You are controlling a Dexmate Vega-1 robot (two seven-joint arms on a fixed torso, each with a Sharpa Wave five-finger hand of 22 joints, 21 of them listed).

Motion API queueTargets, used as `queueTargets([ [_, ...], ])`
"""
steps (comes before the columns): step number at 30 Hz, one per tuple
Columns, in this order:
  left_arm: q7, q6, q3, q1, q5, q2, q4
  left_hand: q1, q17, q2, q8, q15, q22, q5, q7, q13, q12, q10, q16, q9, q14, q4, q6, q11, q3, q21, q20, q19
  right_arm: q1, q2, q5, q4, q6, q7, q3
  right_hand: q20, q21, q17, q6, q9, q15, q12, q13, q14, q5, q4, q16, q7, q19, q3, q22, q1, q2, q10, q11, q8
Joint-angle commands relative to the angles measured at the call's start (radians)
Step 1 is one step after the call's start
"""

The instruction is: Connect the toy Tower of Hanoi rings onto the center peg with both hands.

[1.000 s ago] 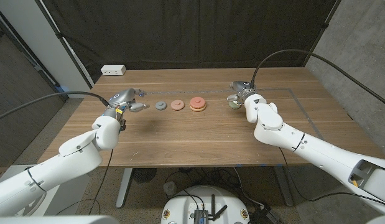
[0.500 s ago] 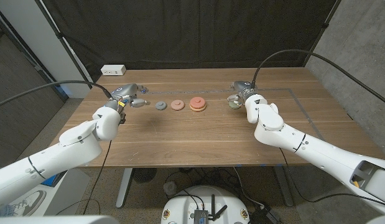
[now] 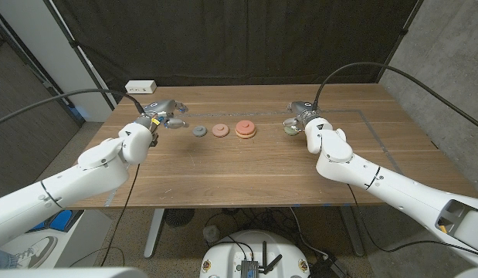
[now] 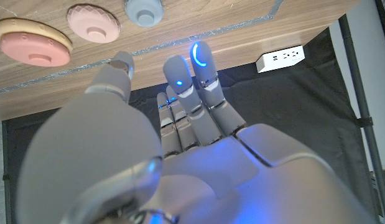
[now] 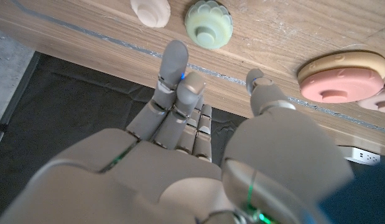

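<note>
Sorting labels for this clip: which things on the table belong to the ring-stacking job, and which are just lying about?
Job:
grey ring
pink ring
red ring on tan ring
green ring
cream ring

Lying about:
white power strip

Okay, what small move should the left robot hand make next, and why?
Probably ease the left robot hand toward the grey ring and close on it: the hand hovers open just beside it, holding nothing, and the ring lies loose on the table, nearest that hand.
</note>
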Motion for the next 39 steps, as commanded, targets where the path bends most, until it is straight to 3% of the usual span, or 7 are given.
queueTargets([
  [1, -0.099, -0.022, 0.066, -0.1, 0.042, -0.022, 0.045, 0.006, -0.002, -0.005, -0.001, -0.012, -0.002, 0.004, 0.0, 0.0, -0.002, -0.005, -0.001, 0.0, -0.009, 0.0, -0.003, 0.002, -0.004, 0.003, -0.121, -0.003, 0.004, -0.003, 0.01, 0.001, -0.001, -0.001, -0.004, -0.049, 0.008, 0.004, 0.009, 0.004, -0.008, 0.003, 0.005, 0.003, 0.006, 0.0, 0.0, -0.001, -0.003, 0.004, 0.0, 0.0, 0.007, 0.009, -0.002, 0.004],
  [15, -0.166, -0.057, 0.116, -0.175, 0.1, -0.06, 0.105, 0.007, -0.002, -0.006, -0.003, -0.012, -0.003, 0.004, 0.001, -0.002, -0.003, -0.015, 0.005, -0.001, -0.006, -0.001, -0.014, 0.004, -0.008, 0.003, -0.121, -0.003, 0.008, -0.002, 0.029, 0.019, 0.003, -0.006, -0.008, -0.049, 0.01, 0.002, 0.01, 0.004, -0.008, 0.002, 0.007, 0.001, 0.007, 0.001, -0.003, -0.001, -0.004, 0.005, -0.001, -0.002, 0.007, 0.01, -0.003, 0.003],
  [29, -0.212, -0.158, 0.16, -0.266, 0.093, -0.138, 0.229, 0.009, -0.009, -0.006, -0.003, -0.012, -0.004, 0.004, 0.002, -0.002, -0.001, -0.02, 0.0, -0.002, -0.013, -0.001, -0.018, 0.004, -0.009, 0.001, -0.121, -0.007, 0.009, 0.002, 0.049, 0.024, -0.005, -0.014, -0.008, -0.049, 0.01, 0.005, 0.01, 0.004, -0.008, 0.002, 0.007, 0.003, 0.009, 0.001, -0.002, 0.0, -0.005, 0.005, -0.001, -0.003, 0.008, 0.012, -0.003, 0.002],
  [39, -0.283, -0.18, 0.217, -0.343, 0.135, -0.182, 0.286, 0.011, -0.011, -0.005, -0.001, -0.012, -0.004, 0.003, 0.003, -0.003, -0.001, -0.024, 0.003, -0.003, -0.012, 0.0, -0.021, 0.008, -0.012, 0.001, -0.12, -0.01, 0.02, -0.002, 0.059, 0.029, -0.009, -0.012, -0.014, -0.049, 0.011, 0.001, 0.01, 0.004, -0.008, 0.001, 0.009, -0.001, 0.009, 0.002, -0.007, 0.001, -0.005, 0.006, -0.002, -0.005, 0.008, 0.013, -0.004, 0.002],
])
